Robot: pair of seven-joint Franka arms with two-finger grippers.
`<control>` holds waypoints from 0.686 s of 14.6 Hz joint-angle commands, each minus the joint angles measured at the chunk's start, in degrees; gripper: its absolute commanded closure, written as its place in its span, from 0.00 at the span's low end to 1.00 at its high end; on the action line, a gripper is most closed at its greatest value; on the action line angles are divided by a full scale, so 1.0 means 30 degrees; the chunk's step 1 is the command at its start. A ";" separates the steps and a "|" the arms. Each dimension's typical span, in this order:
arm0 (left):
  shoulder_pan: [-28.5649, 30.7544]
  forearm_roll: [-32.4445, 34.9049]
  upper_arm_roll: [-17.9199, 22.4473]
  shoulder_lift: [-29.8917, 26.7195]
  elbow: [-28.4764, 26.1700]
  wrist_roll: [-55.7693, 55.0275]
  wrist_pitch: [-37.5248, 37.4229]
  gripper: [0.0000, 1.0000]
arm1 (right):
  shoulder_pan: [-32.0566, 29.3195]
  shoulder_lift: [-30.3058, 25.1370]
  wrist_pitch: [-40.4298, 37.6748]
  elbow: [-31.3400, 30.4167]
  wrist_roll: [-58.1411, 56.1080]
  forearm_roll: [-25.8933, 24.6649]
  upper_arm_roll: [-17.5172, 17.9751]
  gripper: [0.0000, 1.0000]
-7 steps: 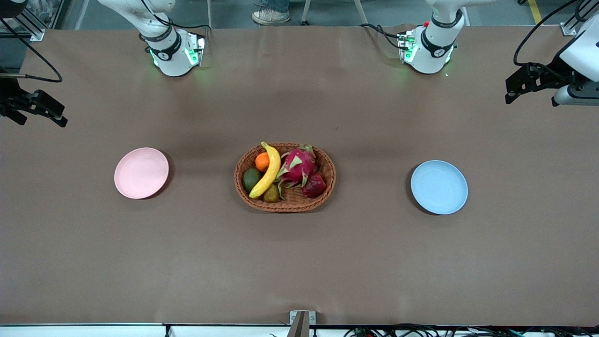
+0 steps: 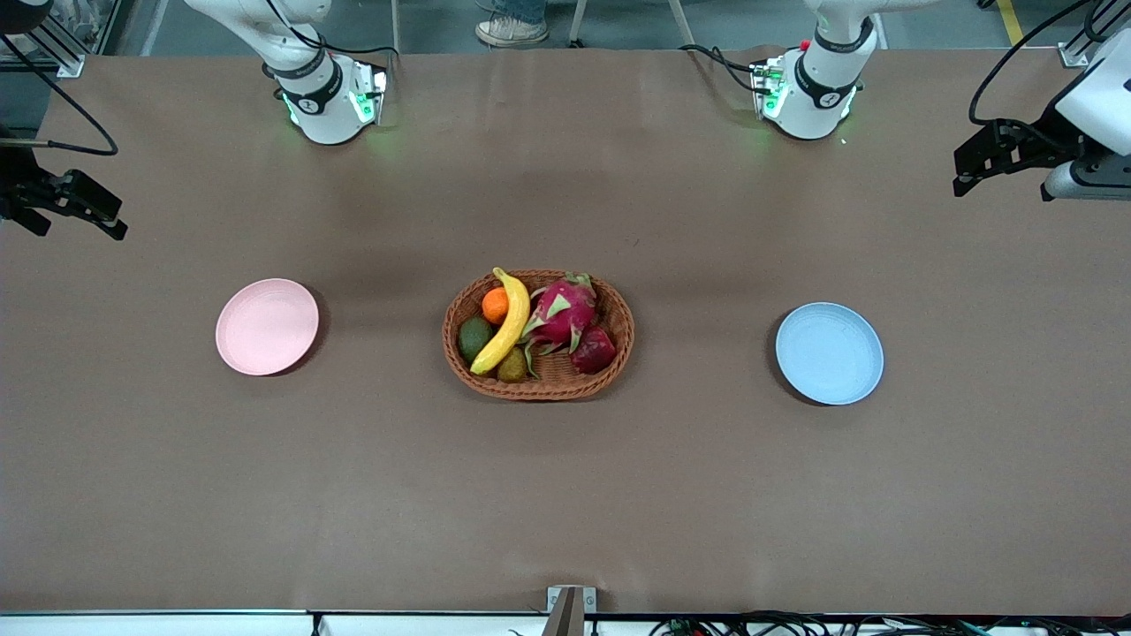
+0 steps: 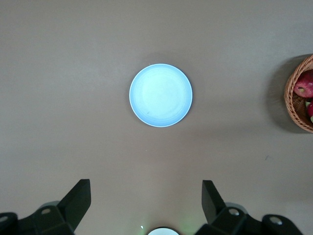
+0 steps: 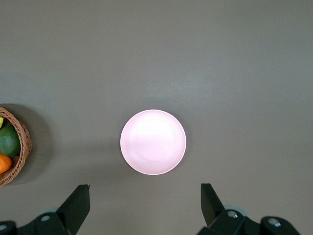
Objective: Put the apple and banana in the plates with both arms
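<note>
Lying in the basket (image 2: 618,340), the banana (image 2: 505,323) runs toward the camera.

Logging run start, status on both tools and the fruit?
Left tool open, high over the blue plate; right tool open over the pink plate. Apple and banana in the basket. Plates bare, nothing blocking.

An oval brown wicker basket (image 2: 560,384) is set at the middle of the brown tabletop (image 2: 565,495). In it, a long curved yellow banana (image 2: 506,322) is laid between a small orange (image 2: 495,305) and a pink dragon fruit (image 2: 560,311); a small dark red apple (image 2: 593,350) is placed beside the dragon fruit, nearer the front camera. A round pale pink plate (image 2: 267,326) is set toward the right arm's end, a round light blue plate (image 2: 829,353) toward the left arm's end, both well apart from the basket.
</note>
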 commanded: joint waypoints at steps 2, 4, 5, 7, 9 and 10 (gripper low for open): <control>-0.0670 -0.0097 -0.0483 0.2007 0.1293 -0.0173 -0.0032 0.00 | -0.0339 0.0063 0.0048 0.0277 0.0043 -0.0073 0.0239 0.00; -0.1459 -0.0244 -0.0835 0.3265 0.1322 -0.1834 0.0522 0.00 | -0.0164 0.1118 -0.0011 0.1097 -0.0102 -0.0043 0.0268 0.00; -0.1957 -0.0302 -0.0953 0.3764 0.1322 -0.3005 0.1077 0.00 | 0.0040 0.1325 -0.0041 0.1158 -0.0161 -0.0043 0.0268 0.00; -0.3595 -0.0274 -0.0954 0.4964 0.1293 -0.5874 0.2569 0.00 | 0.0596 0.1764 0.0017 0.1188 -0.0162 -0.0043 0.0268 0.00; -0.5148 -0.0273 -0.0954 0.6515 0.1321 -0.8803 0.3509 0.00 | 0.1384 0.3047 0.0105 0.1566 -0.0133 -0.0014 0.0268 0.00; -0.5533 -0.0331 -0.0954 0.7422 0.1380 -1.0094 0.4181 0.00 | 0.1912 0.3781 0.0047 0.2062 -0.0161 -0.0014 0.0268 0.00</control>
